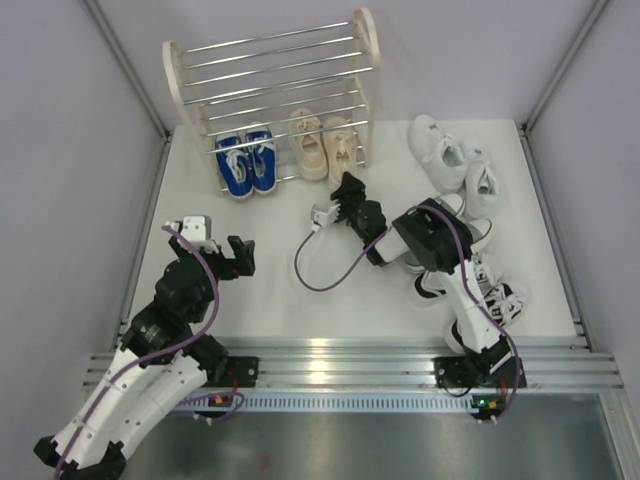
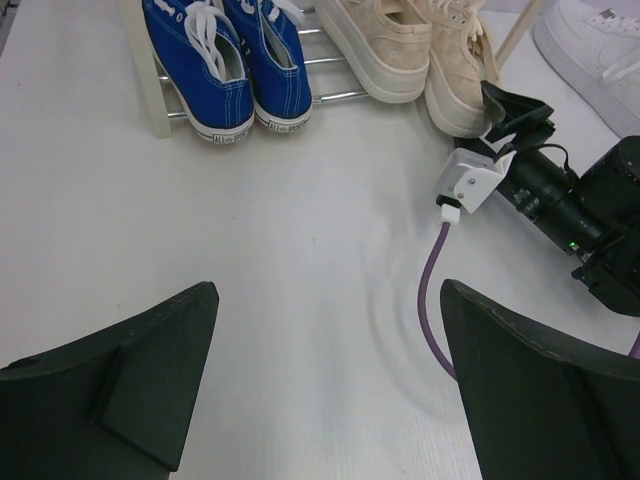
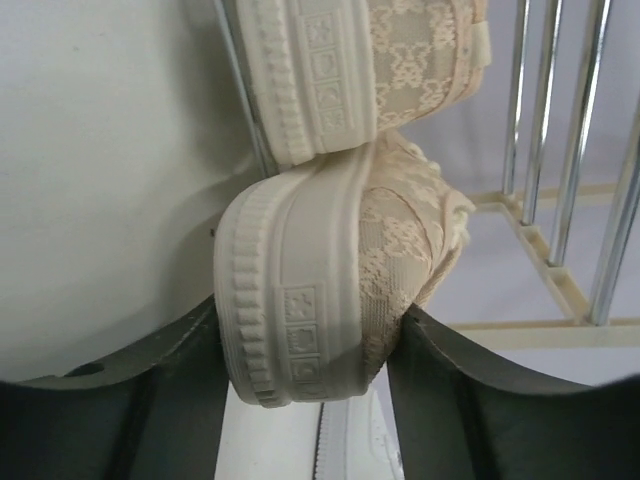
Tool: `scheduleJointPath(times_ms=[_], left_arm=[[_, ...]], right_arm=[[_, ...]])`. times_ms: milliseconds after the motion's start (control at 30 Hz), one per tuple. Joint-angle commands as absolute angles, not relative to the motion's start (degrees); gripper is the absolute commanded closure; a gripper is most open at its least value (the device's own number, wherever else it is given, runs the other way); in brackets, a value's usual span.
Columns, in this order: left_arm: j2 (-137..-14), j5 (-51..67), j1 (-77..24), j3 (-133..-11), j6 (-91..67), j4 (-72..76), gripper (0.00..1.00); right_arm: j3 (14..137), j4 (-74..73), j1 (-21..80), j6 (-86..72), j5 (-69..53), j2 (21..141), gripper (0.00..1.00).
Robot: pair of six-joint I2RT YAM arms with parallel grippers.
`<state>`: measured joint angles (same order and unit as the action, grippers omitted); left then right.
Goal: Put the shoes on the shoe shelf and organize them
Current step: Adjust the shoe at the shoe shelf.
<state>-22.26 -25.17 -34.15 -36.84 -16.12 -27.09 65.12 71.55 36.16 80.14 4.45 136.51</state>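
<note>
Right hand [image 3: 305, 345] clamps right beige sneaker [image 3: 320, 270] at its heel; nudge it straight onto the shelf [image 1: 368, 40]. Left hand [image 2: 325, 300] wide open, empty.

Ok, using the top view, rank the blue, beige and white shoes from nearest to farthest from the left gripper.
1. Blue shoes: straight ahead of the left gripper, on the left of the shoe shelf.
2. Beige shoes: beside the blue pair, to its right.
3. White shoes: on the table, right of the shelf.

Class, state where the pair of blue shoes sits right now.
In the top view, the blue shoes sit on the shoe shelf's bottom level, left side, beside the beige shoes.
</note>
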Motion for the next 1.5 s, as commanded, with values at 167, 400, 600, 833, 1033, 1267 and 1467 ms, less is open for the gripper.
scheduleJointPath(times_ms=[167, 400, 600, 833, 1033, 1267, 1467], left_arm=[[-22.24, -25.75, -34.19, -36.56, -15.56, -25.84, 0.02], [-22.15, -25.84, -34.19, -36.56, -15.56, -25.93, 0.02], [-22.15, -25.93, -34.1, -36.56, -15.56, -25.84, 0.02], [-22.06, -25.93, -34.19, -36.47, -15.56, -25.84, 0.02], [-21.89, -25.93, -34.1, -36.47, -15.56, -25.93, 0.02], [-21.88, -26.02, -34.19, -36.47, -15.56, -25.84, 0.02], [-21.71, -26.19, -34.19, -36.47, -15.56, -25.93, 0.02]], right_arm=[[62.67, 76.37, 34.37, 82.09, 1.58, 136.14, 0.71], [63.1, 80.68, 33.23, 83.76, -1.48, 135.09, 1.0], [65.04, 83.41, 32.43, 84.81, -3.51, 134.03, 1.0], [66.88, 83.5, 31.12, 86.39, -6.24, 132.45, 1.0], [68.29, 79.46, 29.18, 89.11, -9.84, 130.35, 1.0], [70.22, 70.41, 26.19, 92.54, -13.79, 127.44, 1.0], [71.89, 64.36, 25.31, 94.39, -16.26, 126.92, 1.0]])
